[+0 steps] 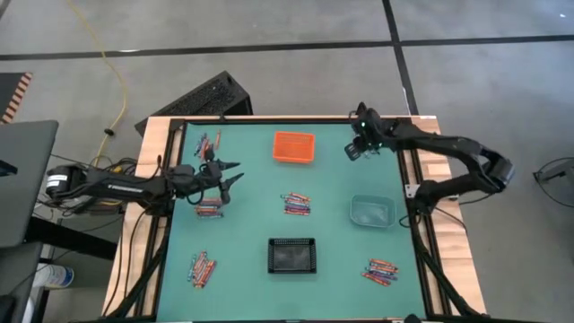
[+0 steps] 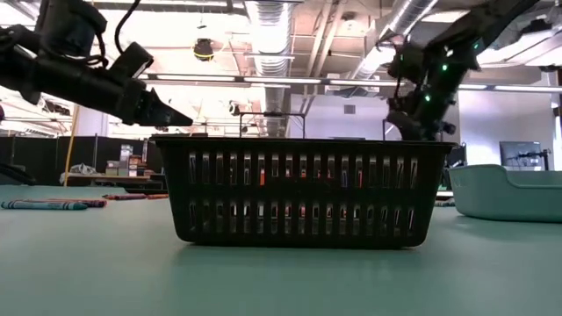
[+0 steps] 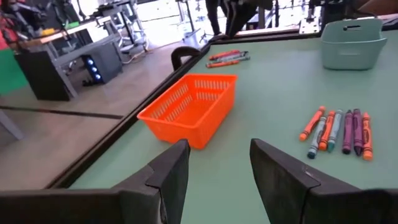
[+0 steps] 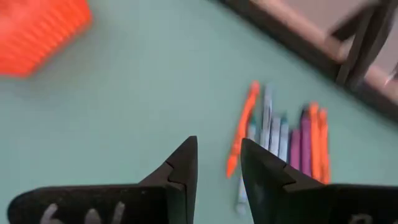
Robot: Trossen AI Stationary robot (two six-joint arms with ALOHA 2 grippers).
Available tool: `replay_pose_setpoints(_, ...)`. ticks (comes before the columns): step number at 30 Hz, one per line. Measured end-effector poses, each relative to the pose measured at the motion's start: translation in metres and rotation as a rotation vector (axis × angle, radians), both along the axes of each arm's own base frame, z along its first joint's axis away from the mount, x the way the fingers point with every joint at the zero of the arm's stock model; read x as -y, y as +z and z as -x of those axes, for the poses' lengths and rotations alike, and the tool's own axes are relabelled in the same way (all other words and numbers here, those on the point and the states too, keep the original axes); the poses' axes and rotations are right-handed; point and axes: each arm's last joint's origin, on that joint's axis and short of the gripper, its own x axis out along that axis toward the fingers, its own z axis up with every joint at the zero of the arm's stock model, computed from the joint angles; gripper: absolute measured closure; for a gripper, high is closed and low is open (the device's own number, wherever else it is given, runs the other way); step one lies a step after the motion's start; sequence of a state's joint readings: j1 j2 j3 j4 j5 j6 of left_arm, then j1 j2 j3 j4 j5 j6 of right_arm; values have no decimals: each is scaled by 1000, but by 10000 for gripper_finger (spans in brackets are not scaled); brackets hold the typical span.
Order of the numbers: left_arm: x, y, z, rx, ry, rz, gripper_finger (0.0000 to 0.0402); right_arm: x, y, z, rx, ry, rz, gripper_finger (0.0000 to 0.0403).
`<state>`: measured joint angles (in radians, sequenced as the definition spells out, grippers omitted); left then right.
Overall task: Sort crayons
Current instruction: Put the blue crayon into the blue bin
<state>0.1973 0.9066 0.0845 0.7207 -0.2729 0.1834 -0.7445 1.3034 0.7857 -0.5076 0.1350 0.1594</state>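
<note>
A: Where were the crayons [image 1: 297,205]?
B: In small heaps on the mat. The left gripper [image 1: 230,178] and right gripper [image 1: 355,149] hung agape, empty.
A: Handling?
B: Probably light, stiff, prone to roll; best pinched mid-stick.

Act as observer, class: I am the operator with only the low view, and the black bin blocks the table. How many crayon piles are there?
Observer: Five piles show in the high view; one sits in the middle.
Operator: Is anything behind the black bin?
Observer: Yes, an orange bin near the far edge.
Operator: Is the left gripper open?
Observer: Yes. Its wrist view shows the left gripper open and empty.
</note>
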Motion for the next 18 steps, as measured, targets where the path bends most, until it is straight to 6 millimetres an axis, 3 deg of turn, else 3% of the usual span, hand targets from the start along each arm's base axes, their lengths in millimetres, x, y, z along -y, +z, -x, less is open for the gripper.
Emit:
replay_pose_setpoints(8,-15,2,-3,39,-61,88,239,27,-17,26,-55,-91,-120,250)
replay_pose_setpoints(13,-18,2,-4,23,-43,134,239,17,-20,21,-61,-65,-197,215)
replay_pose_setpoints(18,-21,3,-3,36,-28,139,239,8,-28,9,-153,-70,-162,208)
